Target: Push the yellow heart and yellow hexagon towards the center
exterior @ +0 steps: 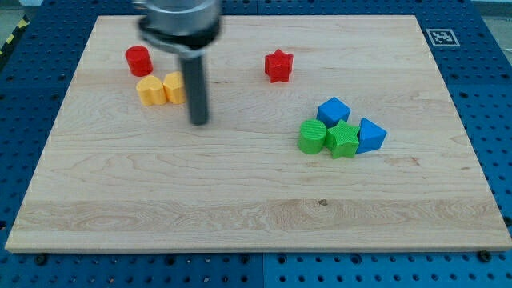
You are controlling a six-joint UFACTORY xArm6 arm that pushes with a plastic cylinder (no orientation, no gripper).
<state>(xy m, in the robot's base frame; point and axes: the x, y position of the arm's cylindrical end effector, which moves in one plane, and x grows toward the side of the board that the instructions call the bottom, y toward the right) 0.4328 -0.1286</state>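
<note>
Wide pale wooden board [256, 208] under me, grain running across, sitting on a blue perforated bench [16, 96] that shows on every side. At the view's far top left, a sliver of yellow-and-black hazard striping [14, 32], cut off by the frame.

Starting at the view's left: a red cylinder [138, 60] stands near the board's upper left. Just below it, the yellow heart [149, 90], and touching its right side the yellow hexagon [175, 87]. My rod crosses in front of the hexagon's right edge, so part of it is hidden and its shape is hard to confirm. Both yellow blocks sit well off toward the upper left, away from the board's middle.

My tip [198, 122] is down just right of and slightly below the hexagon, close beside the pair. It's a bare rod: nothing to open, close or clamp. Whether it actually touches the hexagon I cannot tell. My mount above is blurred and cut by the top edge.

Moving right: a red star [278, 66], alone in the upper middle. Then the cluster, packed together: green cylinder [312, 136], green star [343, 139], blue cube [334, 110] behind them, and a blue wedge-like block [370, 135] at the right end.

Top right corner: a black-and-white fiducial marker [439, 37] on the blue bench, with no readable writing.
</note>
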